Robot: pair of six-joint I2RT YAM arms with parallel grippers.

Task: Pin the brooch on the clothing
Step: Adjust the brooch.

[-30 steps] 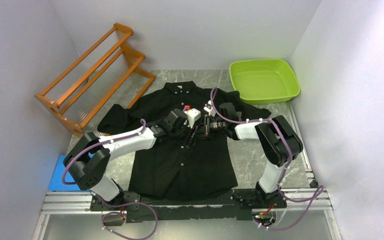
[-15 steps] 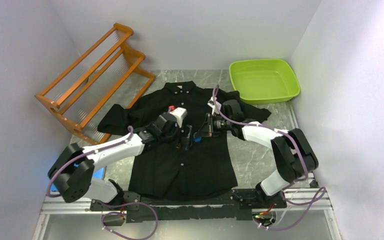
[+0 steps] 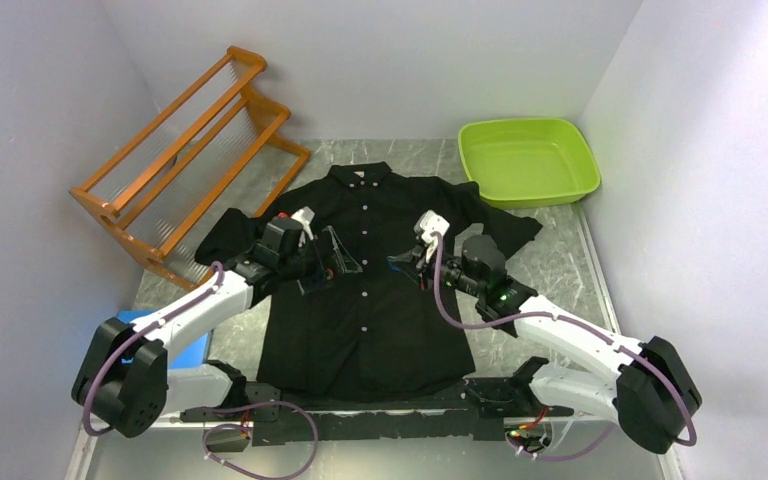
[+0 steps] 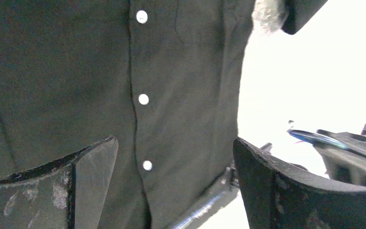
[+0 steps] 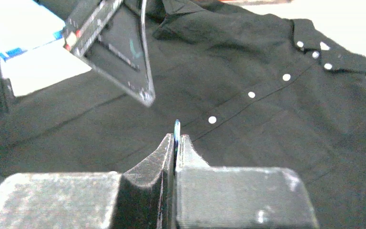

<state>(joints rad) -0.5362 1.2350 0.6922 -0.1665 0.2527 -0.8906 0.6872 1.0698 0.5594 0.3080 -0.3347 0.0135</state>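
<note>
A: What can't you make out?

B: Mostly the brooch point(image 5: 177, 127). The right pincer point(image 5: 175, 138) has its fingers pressed together on it. Only a thin blue edge pokes out past the tips, seen edge-on. Its face and pin show in no view.

A: And the other one?

B: The left pincer point(image 4: 174, 142) is spread wide and grips nothing. The shirt point(image 3: 365, 320) fills the gap between its fingers, with three pale buttons point(image 4: 143, 99) in a row there. Neither pincer touches the cloth.

A: Where does the shirt lie?

B: Flat and black under both pincers, with its collar point(image 3: 360, 176) on their far side and its hem on the near side by the arm bases. The button line runs between the two pincers, which face each other, apart. From the right wrist, one finger of the left pincer hangs just beyond and left of the blue edge.

A: Anything cut off?

B: The left arm crosses the sleeve on its side and hides most of a blue flat thing point(image 3: 196, 352) near its base. In the left wrist view, much past the shirt's edge is washed out white.

A: And around them?

B: An orange rack point(image 3: 185, 150) stands out beyond the left pincer. A green tub point(image 3: 525, 123) sits beyond the right one, well apart. Both are on the grey marbled table point(image 3: 550, 270).
</note>
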